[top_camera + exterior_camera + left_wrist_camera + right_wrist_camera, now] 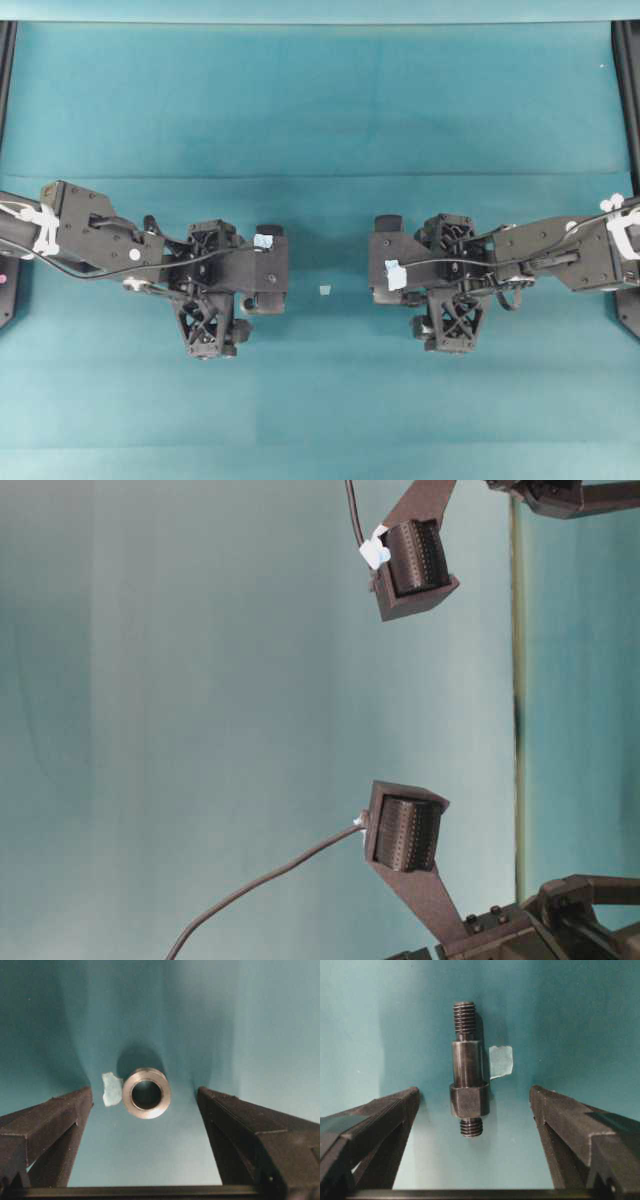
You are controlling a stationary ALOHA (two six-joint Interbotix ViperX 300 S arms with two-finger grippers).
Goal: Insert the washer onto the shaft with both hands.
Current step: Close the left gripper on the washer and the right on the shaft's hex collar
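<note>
Across the middle of the overhead view, I have both arms stretched level toward each other over the teal surface (pixel 320 110), the left gripper (pixel 262 272) at centre left and the right gripper (pixel 392 272) at centre right, well apart, with a pale tape scrap (pixel 325 290) on the cloth between them. From the left wrist camera, my left fingers (pixel 65 1120) stand spread wide at the lower corners, holding nothing. The washer (pixel 146 1093) lies flat between them at frame centre, hole facing up, touching neither finger, a tape scrap (pixel 112 1089) just beside its left edge. From the right wrist camera, my right fingers (pixel 560 1125) are equally wide apart and empty. The shaft (pixel 467 1089) lies between them, lengthwise up the frame, threaded at both ends, its thicker collar toward the bottom, with another tape scrap (pixel 501 1061) just beside it on the right.
</note>
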